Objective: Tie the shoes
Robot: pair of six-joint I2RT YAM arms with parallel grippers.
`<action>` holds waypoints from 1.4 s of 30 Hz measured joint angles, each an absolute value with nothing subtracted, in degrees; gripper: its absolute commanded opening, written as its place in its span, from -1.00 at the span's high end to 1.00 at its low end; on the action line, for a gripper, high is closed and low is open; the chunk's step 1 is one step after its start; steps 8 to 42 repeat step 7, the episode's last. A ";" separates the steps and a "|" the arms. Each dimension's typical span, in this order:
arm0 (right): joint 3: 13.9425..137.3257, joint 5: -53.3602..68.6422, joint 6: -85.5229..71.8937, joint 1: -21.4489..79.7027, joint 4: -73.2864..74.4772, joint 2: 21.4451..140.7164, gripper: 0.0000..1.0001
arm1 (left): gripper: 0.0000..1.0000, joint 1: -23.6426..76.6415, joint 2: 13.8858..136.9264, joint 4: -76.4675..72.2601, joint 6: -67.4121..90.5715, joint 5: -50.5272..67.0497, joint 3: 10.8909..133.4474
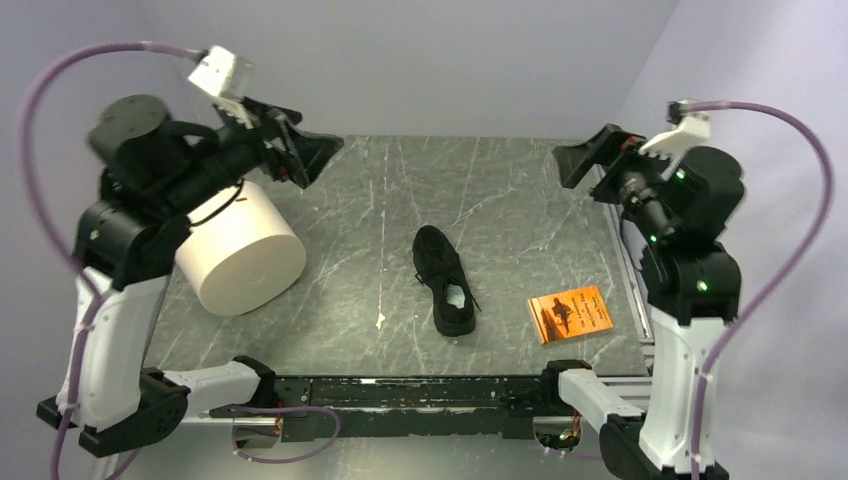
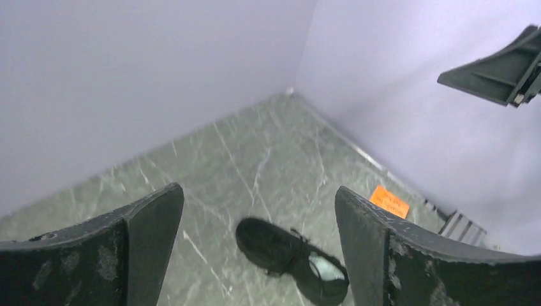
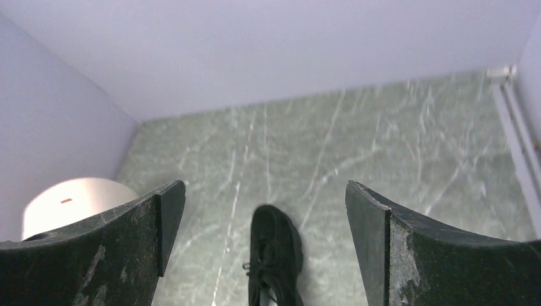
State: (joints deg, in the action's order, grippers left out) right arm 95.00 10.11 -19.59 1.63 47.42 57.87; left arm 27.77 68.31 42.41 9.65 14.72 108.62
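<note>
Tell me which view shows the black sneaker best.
Top external: the whole sneaker lies unobstructed, seen from above. Left wrist shows it blurrier, low in frame; right wrist crops it at the bottom edge.

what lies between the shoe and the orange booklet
Nothing: only bare table shows between the shoe and the orange booklet in the top external view.

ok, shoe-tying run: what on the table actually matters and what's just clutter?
Job:
- black sneaker
- left claw and right claw, both open, up off the shoe

Lying about:
- white roll, on its side at the left
- orange booklet, right of the sneaker
</note>
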 measured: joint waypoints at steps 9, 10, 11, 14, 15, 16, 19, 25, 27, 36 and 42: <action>101.84 9.54 -18.83 1.63 46.70 52.69 -1.00 | -0.86 27.75 62.50 41.39 10.28 14.13 112.27; 101.84 9.54 -18.83 1.63 46.70 52.69 -1.00 | -0.86 27.75 62.50 41.39 10.28 14.13 112.27; 101.84 9.54 -18.83 1.63 46.70 52.69 -1.00 | -0.86 27.75 62.50 41.39 10.28 14.13 112.27; 101.84 9.54 -18.83 1.63 46.70 52.69 -1.00 | -0.86 27.75 62.50 41.39 10.28 14.13 112.27; 101.84 9.54 -18.83 1.63 46.70 52.69 -1.00 | -0.86 27.75 62.50 41.39 10.28 14.13 112.27; 101.84 9.54 -18.83 1.63 46.70 52.69 -1.00 | -0.86 27.75 62.50 41.39 10.28 14.13 112.27; 101.84 9.54 -18.83 1.63 46.70 52.69 -1.00 | -0.86 27.75 62.50 41.39 10.28 14.13 112.27; 101.84 9.54 -18.83 1.63 46.70 52.69 -1.00 | -0.86 27.75 62.50 41.39 10.28 14.13 112.27; 101.84 9.54 -18.83 1.63 46.70 52.69 -1.00 | -0.86 27.75 62.50 41.39 10.28 14.13 112.27; 101.84 9.54 -18.83 1.63 46.70 52.69 -1.00 | -0.86 27.75 62.50 41.39 10.28 14.13 112.27; 101.84 9.54 -18.83 1.63 46.70 52.69 -1.00 | -0.86 27.75 62.50 41.39 10.28 14.13 112.27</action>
